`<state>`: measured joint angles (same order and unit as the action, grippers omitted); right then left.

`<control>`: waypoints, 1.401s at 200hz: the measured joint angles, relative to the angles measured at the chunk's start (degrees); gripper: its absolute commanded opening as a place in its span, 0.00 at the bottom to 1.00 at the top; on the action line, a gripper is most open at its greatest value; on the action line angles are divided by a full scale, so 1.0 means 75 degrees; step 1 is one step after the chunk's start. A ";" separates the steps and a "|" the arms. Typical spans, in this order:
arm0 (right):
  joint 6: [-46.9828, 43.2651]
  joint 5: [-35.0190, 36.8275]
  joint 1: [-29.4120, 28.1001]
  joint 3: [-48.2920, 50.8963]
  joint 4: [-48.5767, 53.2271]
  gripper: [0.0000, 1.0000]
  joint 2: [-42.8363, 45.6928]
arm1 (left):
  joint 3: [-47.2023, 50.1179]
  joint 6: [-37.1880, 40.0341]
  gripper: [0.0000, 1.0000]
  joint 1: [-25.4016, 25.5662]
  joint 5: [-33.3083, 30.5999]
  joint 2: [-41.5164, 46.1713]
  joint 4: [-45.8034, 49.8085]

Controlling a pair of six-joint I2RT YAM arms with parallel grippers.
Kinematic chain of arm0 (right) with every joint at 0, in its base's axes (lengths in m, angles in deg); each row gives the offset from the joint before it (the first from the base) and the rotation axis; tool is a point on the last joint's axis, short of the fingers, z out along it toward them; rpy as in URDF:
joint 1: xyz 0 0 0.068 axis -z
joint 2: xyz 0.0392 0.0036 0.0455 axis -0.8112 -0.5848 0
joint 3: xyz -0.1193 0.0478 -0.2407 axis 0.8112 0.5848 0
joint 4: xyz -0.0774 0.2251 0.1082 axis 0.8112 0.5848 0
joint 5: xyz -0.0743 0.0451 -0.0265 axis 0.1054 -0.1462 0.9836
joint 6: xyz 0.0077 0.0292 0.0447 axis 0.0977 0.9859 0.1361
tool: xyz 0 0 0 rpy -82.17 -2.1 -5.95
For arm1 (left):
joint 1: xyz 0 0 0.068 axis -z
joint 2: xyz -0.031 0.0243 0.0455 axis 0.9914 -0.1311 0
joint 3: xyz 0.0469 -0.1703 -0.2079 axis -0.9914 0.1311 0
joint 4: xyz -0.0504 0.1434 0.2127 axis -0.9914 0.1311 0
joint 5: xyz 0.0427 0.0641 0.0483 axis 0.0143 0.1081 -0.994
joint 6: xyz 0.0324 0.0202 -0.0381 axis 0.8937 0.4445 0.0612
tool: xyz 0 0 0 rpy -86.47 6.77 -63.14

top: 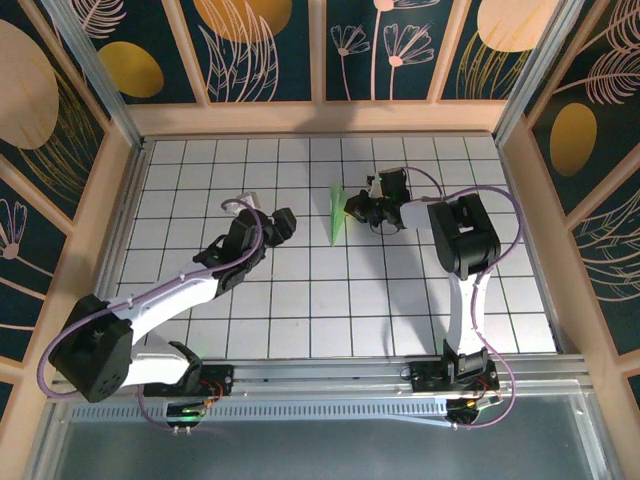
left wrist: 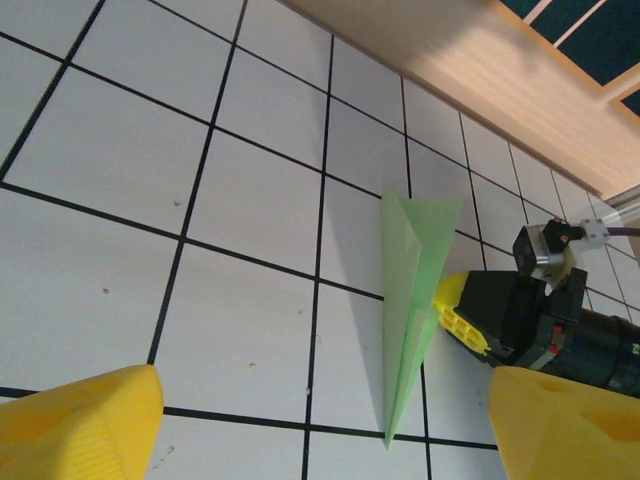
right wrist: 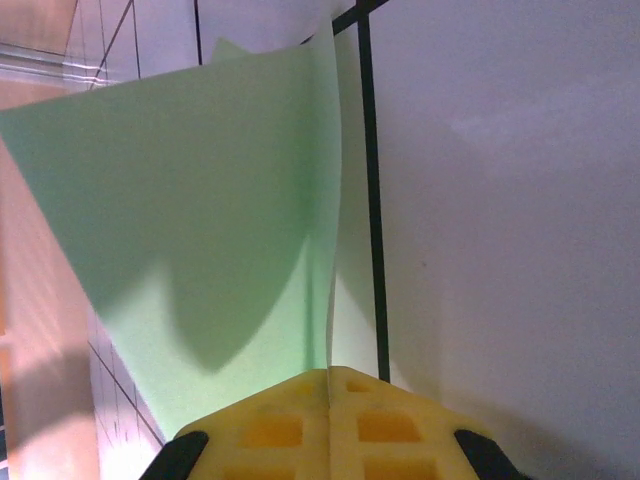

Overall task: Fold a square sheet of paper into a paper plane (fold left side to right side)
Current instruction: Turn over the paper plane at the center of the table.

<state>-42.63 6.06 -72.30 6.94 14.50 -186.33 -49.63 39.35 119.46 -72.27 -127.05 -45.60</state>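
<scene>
The pale-green square sheet of paper stands folded as a slim pointed paper plane (top: 337, 212) near the middle of the grid table, its tip toward the arms. My right gripper (top: 356, 211) is shut on its right edge, the yellow fingertips (right wrist: 330, 400) pressed together on the paper (right wrist: 200, 220). In the left wrist view the plane (left wrist: 412, 290) stands on edge with the right gripper's yellow fingers (left wrist: 458, 315) clamped on it. My left gripper (top: 284, 222) hovers one tile to the left of the plane, open (left wrist: 325, 430), with nothing between its fingers (left wrist: 90, 425).
The white grid table (top: 300, 320) is boxed in by wooden walls (top: 320, 118) at the back and both sides. A metal rail (top: 330, 372) carrying both arm bases runs along the near edge.
</scene>
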 measured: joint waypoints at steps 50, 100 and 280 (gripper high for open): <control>-0.0230 0.0076 -0.0038 0.0026 0.0201 0.10 0.0189 | -0.0507 -0.0082 0.84 -0.0195 0.0749 -0.0691 0.0119; -0.0411 0.0143 -0.0061 0.0032 0.0466 0.10 0.0192 | -0.1049 -0.0157 0.82 -0.0790 0.2206 -0.1757 0.0119; -0.0510 0.0259 -0.0154 0.0032 0.0711 0.10 0.0192 | -0.6787 0.1635 0.49 -0.1233 0.5298 -0.7131 0.2372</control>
<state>-46.46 8.01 -73.46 7.18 19.83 -184.88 -100.54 51.61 110.21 -32.53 -180.54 -27.81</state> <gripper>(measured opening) 0.096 0.515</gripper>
